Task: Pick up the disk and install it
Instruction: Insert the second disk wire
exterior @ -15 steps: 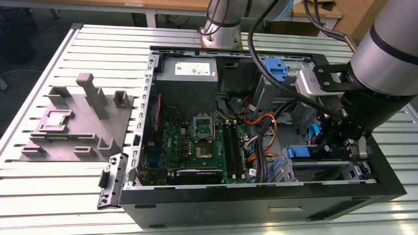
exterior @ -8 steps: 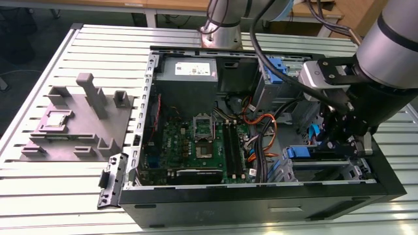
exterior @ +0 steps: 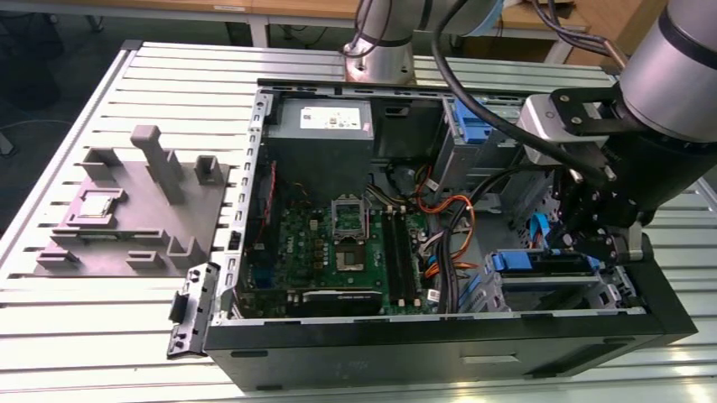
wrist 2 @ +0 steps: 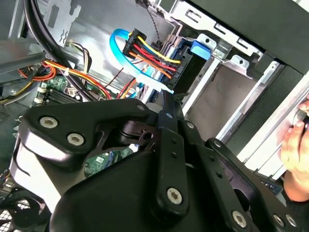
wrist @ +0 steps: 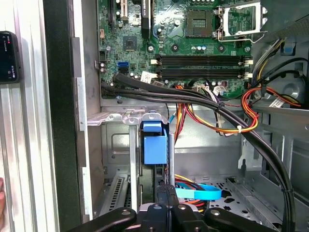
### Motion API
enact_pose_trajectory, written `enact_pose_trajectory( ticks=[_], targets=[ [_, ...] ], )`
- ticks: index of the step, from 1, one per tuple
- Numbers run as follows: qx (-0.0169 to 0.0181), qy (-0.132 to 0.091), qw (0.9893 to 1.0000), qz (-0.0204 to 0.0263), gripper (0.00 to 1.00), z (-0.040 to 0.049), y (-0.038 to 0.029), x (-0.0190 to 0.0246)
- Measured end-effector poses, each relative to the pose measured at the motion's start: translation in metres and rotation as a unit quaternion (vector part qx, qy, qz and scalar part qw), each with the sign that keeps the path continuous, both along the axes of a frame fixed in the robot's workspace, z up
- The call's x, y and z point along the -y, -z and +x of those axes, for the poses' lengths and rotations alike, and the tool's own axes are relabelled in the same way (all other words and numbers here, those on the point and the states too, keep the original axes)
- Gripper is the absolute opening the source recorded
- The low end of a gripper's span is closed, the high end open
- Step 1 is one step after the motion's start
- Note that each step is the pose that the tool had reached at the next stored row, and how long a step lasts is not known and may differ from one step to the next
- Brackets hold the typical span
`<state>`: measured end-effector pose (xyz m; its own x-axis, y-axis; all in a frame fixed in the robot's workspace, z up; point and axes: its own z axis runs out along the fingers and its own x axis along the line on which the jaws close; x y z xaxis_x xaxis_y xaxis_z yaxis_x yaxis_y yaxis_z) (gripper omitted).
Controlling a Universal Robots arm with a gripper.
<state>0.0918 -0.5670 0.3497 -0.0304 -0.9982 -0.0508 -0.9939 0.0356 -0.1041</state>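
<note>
The disk (exterior: 546,264) sits in the drive cage at the case corner on the exterior view's right, its blue carrier frame showing above the grey body. In the first wrist view the blue carrier end (wrist: 154,144) stands edge-on in the cage slot. My gripper (exterior: 590,248) hangs right over that cage. Its black fingers are pressed together with nothing visible between them in both wrist views, and the tip (wrist: 166,189) is a short way from the blue carrier. In the second wrist view the gripper (wrist 2: 167,102) points at a black connector (wrist 2: 186,72) with red and yellow wires.
The open computer case (exterior: 448,348) lies on a slatted metal table (exterior: 101,336). Thick black cables (wrist: 193,96) and orange wires run beside the cage. The power-supply box (exterior: 322,126) is at the back, and a grey fixture (exterior: 134,210) is on the exterior view's left. A person's hand (wrist 2: 295,145) rests by the case edge.
</note>
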Motion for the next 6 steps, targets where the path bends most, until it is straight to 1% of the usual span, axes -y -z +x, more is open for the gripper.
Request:
enact_pose_trajectory(
  ticks=[6],
  targets=[
    [-0.0002,0.000,1.0000,-0.0001,0.10,0.0000,-0.0001,0.0000]
  ],
)
